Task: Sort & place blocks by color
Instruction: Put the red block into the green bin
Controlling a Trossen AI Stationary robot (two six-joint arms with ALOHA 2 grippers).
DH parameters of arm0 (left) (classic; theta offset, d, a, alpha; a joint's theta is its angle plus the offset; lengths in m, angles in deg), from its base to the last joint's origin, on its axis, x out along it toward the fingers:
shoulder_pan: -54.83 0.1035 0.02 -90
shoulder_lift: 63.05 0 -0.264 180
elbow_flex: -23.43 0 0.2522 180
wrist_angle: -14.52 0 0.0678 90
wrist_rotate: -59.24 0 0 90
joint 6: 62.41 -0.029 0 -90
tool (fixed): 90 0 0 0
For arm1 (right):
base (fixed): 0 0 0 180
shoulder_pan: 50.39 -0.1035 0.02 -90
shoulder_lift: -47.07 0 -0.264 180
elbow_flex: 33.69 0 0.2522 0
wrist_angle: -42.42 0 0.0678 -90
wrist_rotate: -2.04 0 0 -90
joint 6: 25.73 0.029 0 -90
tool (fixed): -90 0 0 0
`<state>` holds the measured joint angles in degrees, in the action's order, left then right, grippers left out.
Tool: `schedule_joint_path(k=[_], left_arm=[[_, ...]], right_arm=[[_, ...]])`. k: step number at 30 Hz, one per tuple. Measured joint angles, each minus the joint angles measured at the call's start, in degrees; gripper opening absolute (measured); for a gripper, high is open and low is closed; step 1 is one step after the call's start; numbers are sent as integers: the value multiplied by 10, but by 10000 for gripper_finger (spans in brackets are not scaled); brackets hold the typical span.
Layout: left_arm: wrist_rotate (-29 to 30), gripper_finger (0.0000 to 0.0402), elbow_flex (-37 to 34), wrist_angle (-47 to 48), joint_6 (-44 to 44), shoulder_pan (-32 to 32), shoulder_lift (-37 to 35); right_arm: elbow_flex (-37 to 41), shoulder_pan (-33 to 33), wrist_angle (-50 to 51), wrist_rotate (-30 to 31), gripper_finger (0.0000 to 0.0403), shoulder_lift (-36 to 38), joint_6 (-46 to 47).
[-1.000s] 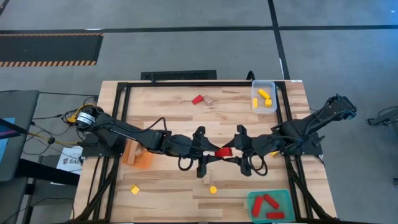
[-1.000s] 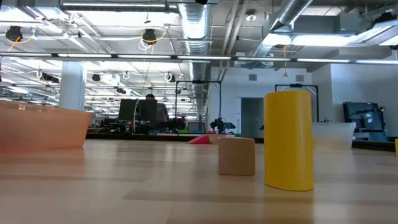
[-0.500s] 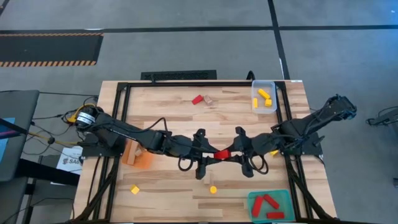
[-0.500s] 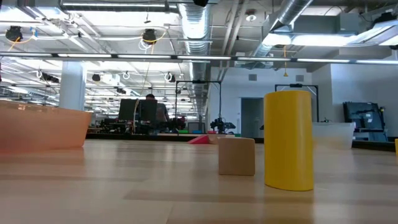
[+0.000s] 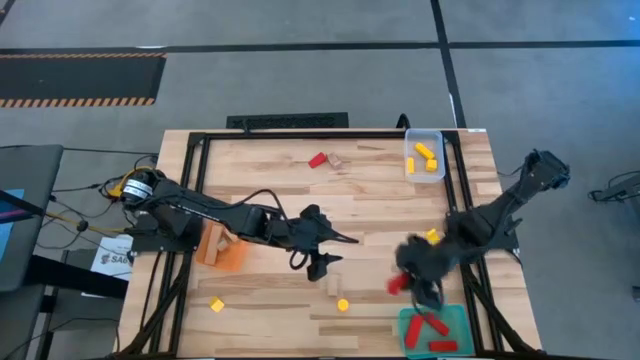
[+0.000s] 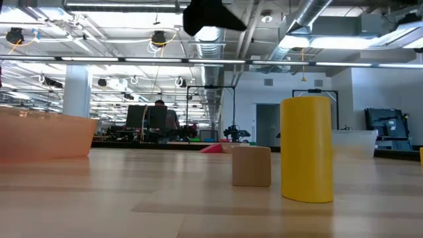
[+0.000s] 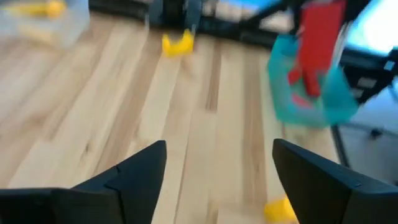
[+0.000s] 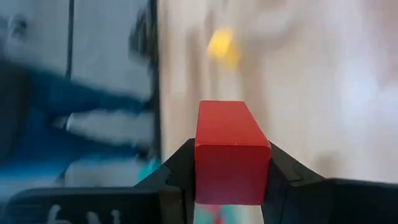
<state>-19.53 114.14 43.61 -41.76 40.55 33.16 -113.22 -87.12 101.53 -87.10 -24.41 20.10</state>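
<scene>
On the left side of the high view sits an orange tray (image 5: 222, 250) with a plain wood block (image 5: 210, 246) in it. Below it, near the lower left of the table (image 5: 260, 160), lies a small yellow cube (image 5: 216, 304).

The left arm reaches from the left to the middle of the picture. The left gripper (image 5: 338, 251) is over the middle of the table. Its two dark fingers (image 7: 130, 180) are spread wide with nothing between them.

Near the top middle lie a red block (image 5: 318, 159) and a small wood block (image 5: 336, 159), just beside each other. A wood cube (image 5: 333, 272) sits just below the left gripper, and a yellow cylinder (image 5: 343, 304) stands lower down. In the low view the wood cube (image 6: 251, 165) and the tall yellow cylinder (image 6: 306, 148) stand close together on the right.

The right arm comes in from the right side. The right gripper (image 5: 400, 282) is in the lower right part of the table, just above the green tray (image 5: 405, 322). It is closed tight on a red bar (image 8: 230, 151), squeezed between both fingers. The red bar (image 5: 396, 285) is held up in the air, not in the tray.

The green tray holds red blocks (image 5: 433, 325). A yellow block (image 5: 432, 236) lies beside the right arm. At the upper right, a clear tray (image 5: 438, 138) holds yellow blocks (image 5: 424, 156).
</scene>
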Motion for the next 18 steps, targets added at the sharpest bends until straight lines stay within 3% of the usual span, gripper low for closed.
schedule_joint_path(k=[4,7,13,18], left_arm=[[1,290,0,35,8,2,2],[1,288,0,38,9,2,4],[24,284,0,13,3,3,4],[13,284,0,-33,-3,15,4]], right_arm=[[19,-90,3,-66,124,-1,123],[43,-162,-22,-71,136,0,233],[106,-274,-79,0,162,-1,423],[144,-293,-78,41,181,-1,507]])
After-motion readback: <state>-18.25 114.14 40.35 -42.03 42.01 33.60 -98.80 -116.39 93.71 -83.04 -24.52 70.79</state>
